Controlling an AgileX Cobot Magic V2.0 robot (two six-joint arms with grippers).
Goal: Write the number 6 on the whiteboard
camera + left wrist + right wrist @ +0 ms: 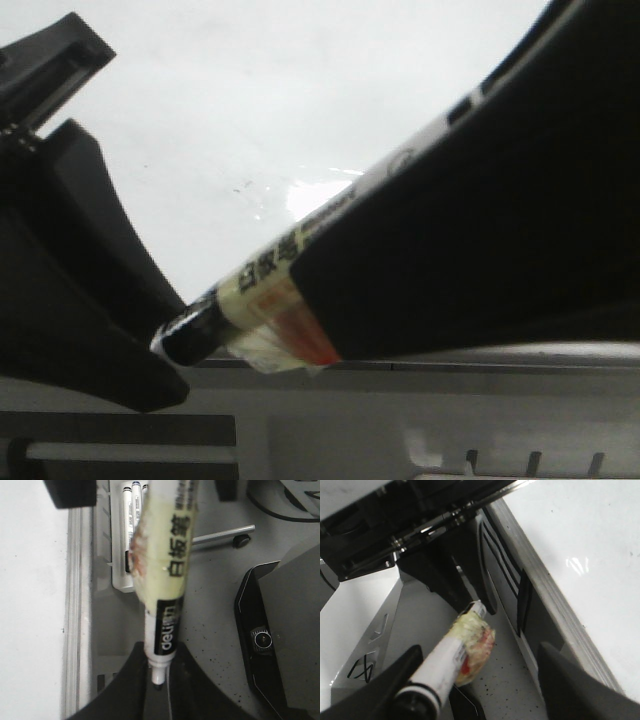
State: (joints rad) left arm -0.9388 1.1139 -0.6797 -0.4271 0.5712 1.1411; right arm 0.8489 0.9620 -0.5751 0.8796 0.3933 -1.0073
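White, glossy whiteboard [300, 120] fills the background, its grey rim [75, 605] beside a tray of spare markers [129, 530]. Left gripper [157, 680] clamps a taped whiteboard marker [165, 580]; right gripper [475, 690] stands spread. No written 6 is discernible.

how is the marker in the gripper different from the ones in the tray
The held marker is wrapped in yellowish tape; the tray markers are bare white. The held marker is pinched near its tip by the left gripper; the tray markers lie side by side in a tray. Both have white barrels with black print.
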